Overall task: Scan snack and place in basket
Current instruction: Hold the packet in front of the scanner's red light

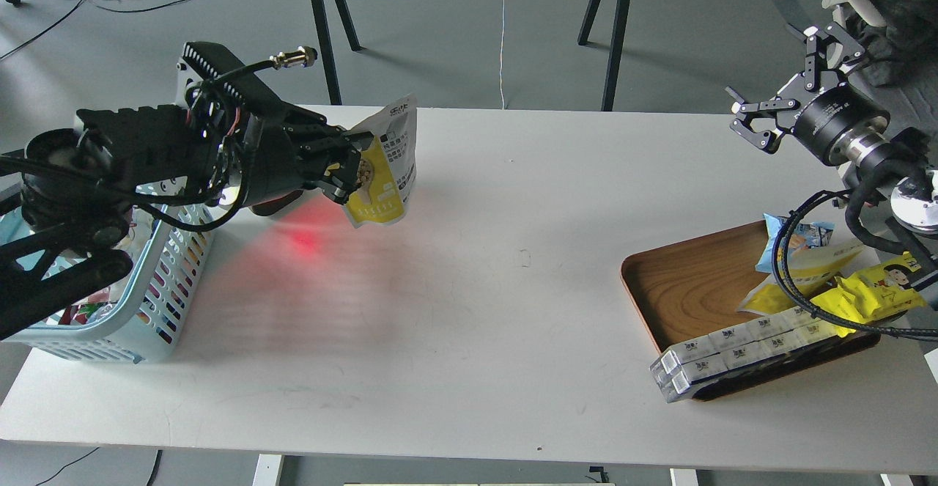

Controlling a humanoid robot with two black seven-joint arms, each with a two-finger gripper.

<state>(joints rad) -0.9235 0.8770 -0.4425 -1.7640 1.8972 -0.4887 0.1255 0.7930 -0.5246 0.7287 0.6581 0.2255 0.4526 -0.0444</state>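
1. Head view: the left gripper point(350, 171) is clenched on the snack point(385, 163), holding it upright in the air just right of the basket point(157, 288), above a red glow point(304, 240) on the table point(469, 288).
2. The right gripper point(795, 83) hangs spread and empty, above the wooden tray point(689, 281) of packets, far right of the basket.

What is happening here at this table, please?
The robot's left gripper holds a yellow and white snack pouch in the air above the white table, where a red light spot glows. The blue basket stands just to its left; the pouch is not in it yet. The right gripper is open and empty, raised above the wooden tray of other snacks.
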